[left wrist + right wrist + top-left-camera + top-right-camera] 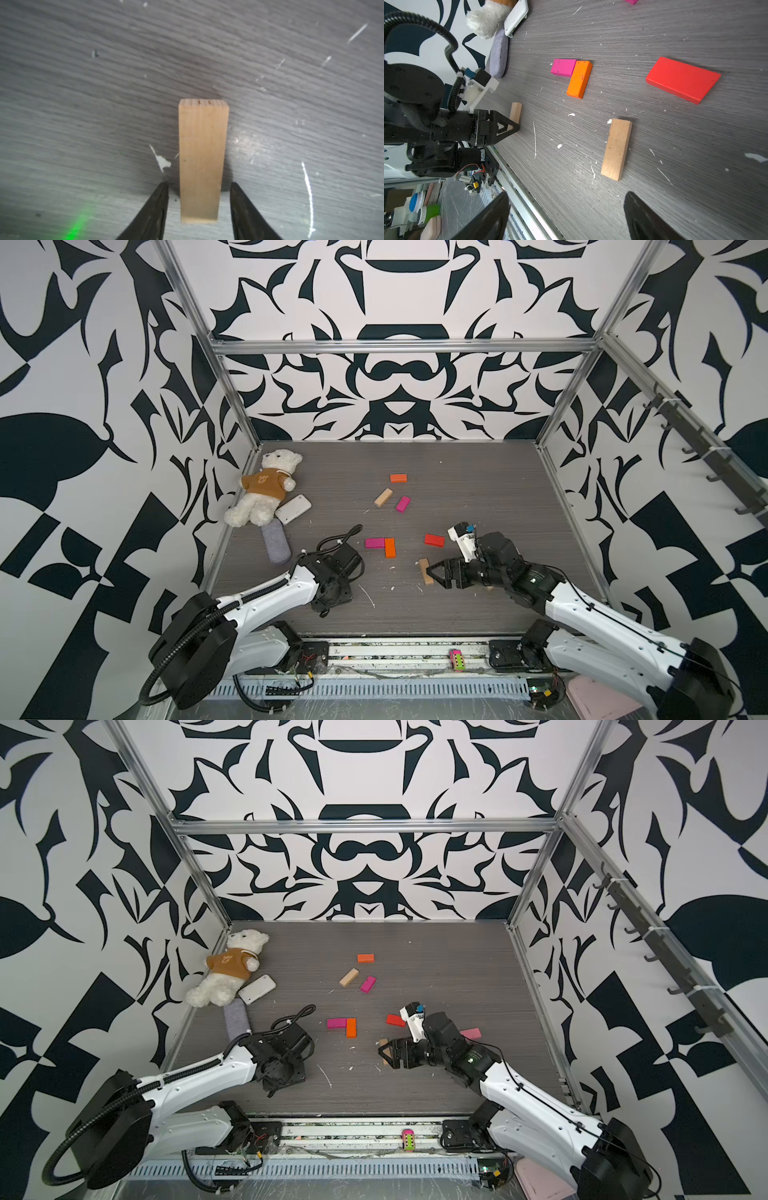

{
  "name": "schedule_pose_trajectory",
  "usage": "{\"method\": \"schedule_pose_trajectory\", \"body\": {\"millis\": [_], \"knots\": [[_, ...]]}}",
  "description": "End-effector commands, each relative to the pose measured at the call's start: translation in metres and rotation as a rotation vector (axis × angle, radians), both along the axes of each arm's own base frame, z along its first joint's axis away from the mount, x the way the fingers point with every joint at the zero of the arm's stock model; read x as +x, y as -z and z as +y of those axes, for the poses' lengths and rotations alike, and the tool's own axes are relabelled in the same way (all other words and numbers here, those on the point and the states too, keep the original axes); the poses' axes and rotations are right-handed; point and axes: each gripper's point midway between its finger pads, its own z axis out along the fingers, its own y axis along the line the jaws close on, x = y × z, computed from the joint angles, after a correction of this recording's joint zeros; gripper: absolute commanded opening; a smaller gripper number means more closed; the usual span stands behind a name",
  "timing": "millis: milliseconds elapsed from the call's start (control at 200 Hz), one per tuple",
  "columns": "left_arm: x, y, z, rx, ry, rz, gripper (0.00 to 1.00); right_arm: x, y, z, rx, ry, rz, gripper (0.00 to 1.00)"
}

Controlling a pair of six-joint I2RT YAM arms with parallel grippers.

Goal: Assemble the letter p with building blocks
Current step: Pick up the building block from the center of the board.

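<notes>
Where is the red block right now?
In a top view the red block lies flat near mid-table, right of the touching magenta block and orange block, beside the right arm's wrist camera.

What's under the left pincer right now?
A tan block sits on the grey table between the fingers of the left pincer, with a gap on each side. In both top views the left arm hides it.

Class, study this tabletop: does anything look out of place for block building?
A plush bear, a white phone-like device and a grey felt pouch lie in the far left corner, unrelated to block building. A toy car sits on the front rail, off the table. White flecks litter the table.
</notes>
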Motion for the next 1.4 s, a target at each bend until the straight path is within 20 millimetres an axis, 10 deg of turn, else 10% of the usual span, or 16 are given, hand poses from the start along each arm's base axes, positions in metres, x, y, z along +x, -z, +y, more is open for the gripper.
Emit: {"method": "schedule_pose_trajectory", "body": {"millis": [0, 995, 1395], "knots": [[-0.004, -0.005, 0.01, 0.048, -0.048, -0.006, 0.48, 0.0, -0.01, 0.004, 0.044, -0.006, -0.026, 0.89], [0.001, 0.001, 0.003, 0.056, -0.038, -0.033, 0.3, -0.008, -0.006, -0.004, 0.059, 0.017, -0.014, 0.89], [-0.004, -0.047, -0.082, -0.123, 0.306, -0.017, 0.27, 0.02, -0.03, 0.013, 0.122, 0.033, -0.123, 0.93]]}}
